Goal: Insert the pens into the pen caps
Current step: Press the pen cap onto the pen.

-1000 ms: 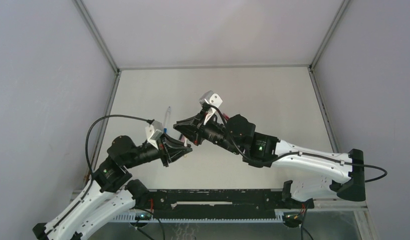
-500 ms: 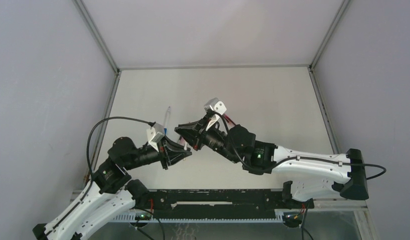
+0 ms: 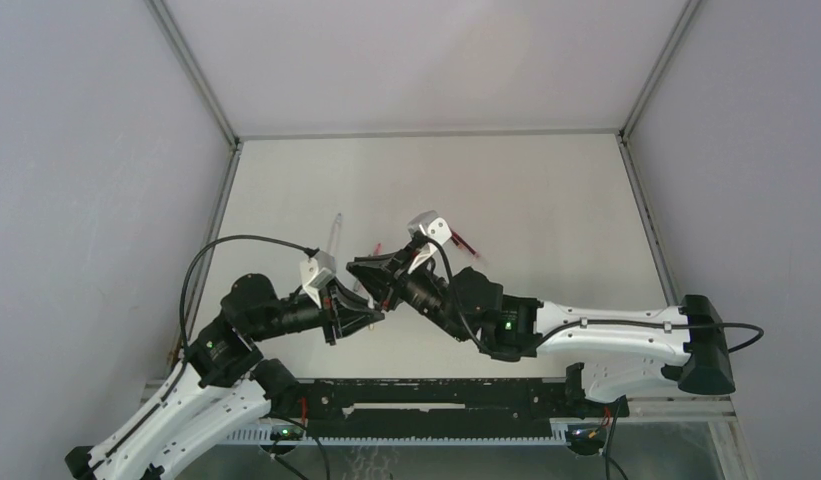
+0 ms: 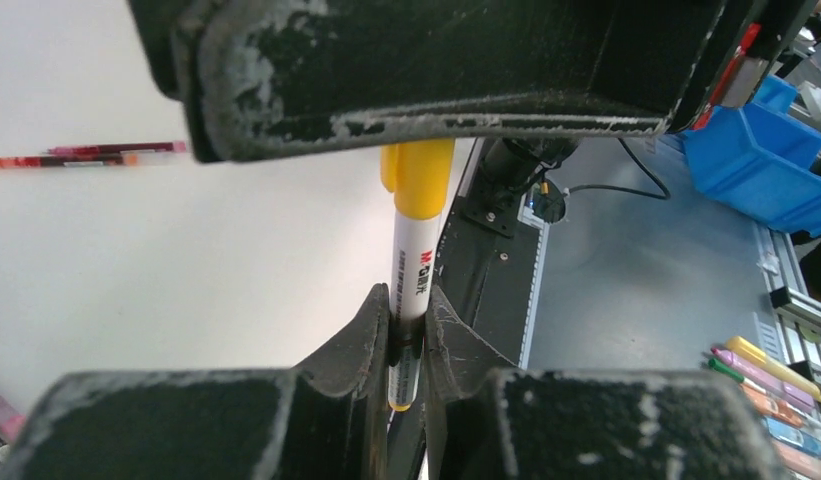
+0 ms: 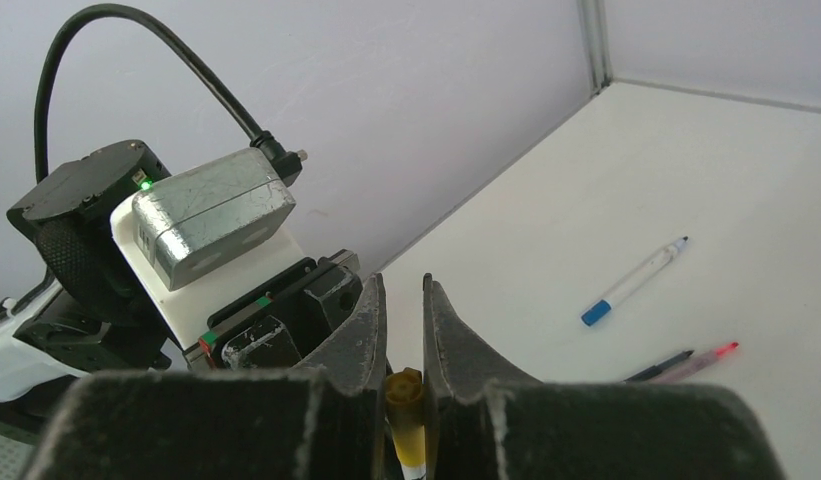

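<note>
Over the near middle of the table (image 3: 546, 200), the left gripper (image 4: 408, 318) is seen clamped narrowly on the yellow pen (image 4: 414, 262). The right gripper (image 5: 404, 290) is pinched on the yellow cap (image 5: 404, 392) at the pen's end. A blue-ended pen (image 5: 634, 283) is seen lying just beyond, to the left.

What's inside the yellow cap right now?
The white pen enters the yellow cap; its tip is covered, so how far it is seated cannot be seen.

The top external camera looks down over the table (image 3: 546, 180) from behind the arm bases. Each wrist camera faces the other arm at close range; both share the yellow pen (image 4: 414, 270) and yellow cap (image 5: 404, 392).
</note>
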